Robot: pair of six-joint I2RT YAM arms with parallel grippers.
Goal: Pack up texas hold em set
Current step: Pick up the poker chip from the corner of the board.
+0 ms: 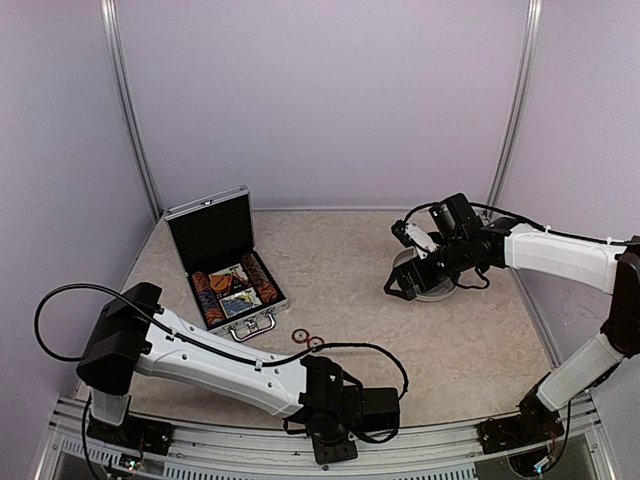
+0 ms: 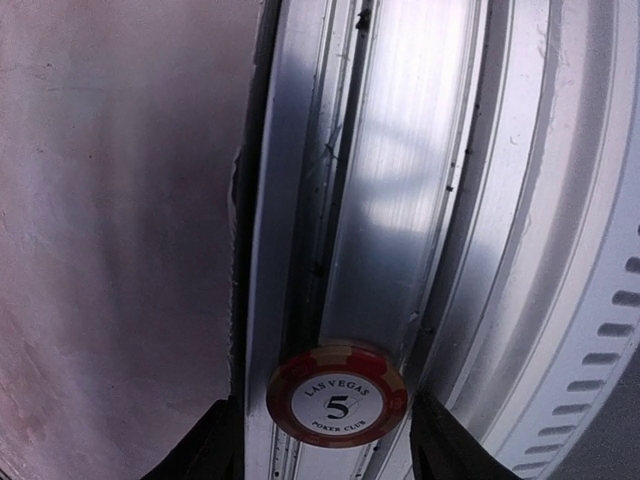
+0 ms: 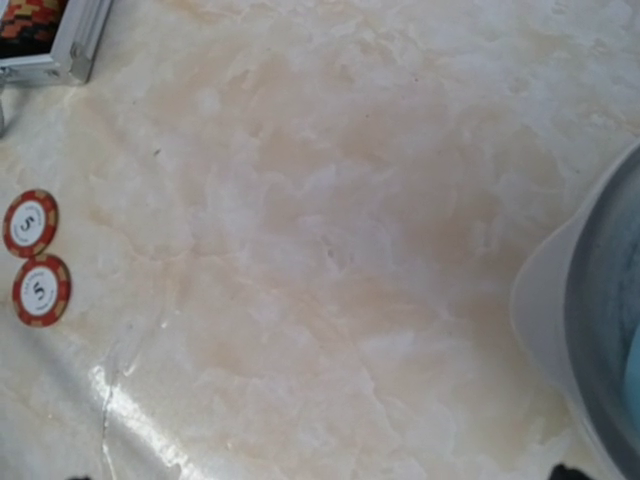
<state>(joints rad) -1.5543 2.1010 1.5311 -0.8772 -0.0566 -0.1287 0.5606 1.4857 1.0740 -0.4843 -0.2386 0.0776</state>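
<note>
The silver briefcase [image 1: 225,262] stands open at the far left of the table [image 1: 350,260], with red-and-white chips [image 1: 265,280] and card boxes in its black tray, and two loose chips [image 1: 307,339] lie on the table just near of it. A third chip [image 2: 337,395] lies on the aluminium rail [image 2: 400,200] at the near edge, between the half-spread fingers of the left gripper [image 2: 325,430], a sliver of gap showing at each side. To the right, the right gripper [image 1: 405,280] hangs with its jaws wide and empty beside the grey saucer [image 1: 440,292].

Pale lilac walls [image 1: 320,100] with silver corner posts [image 1: 130,110] enclose a glossy beige marbled tabletop [image 1: 340,270]
</note>
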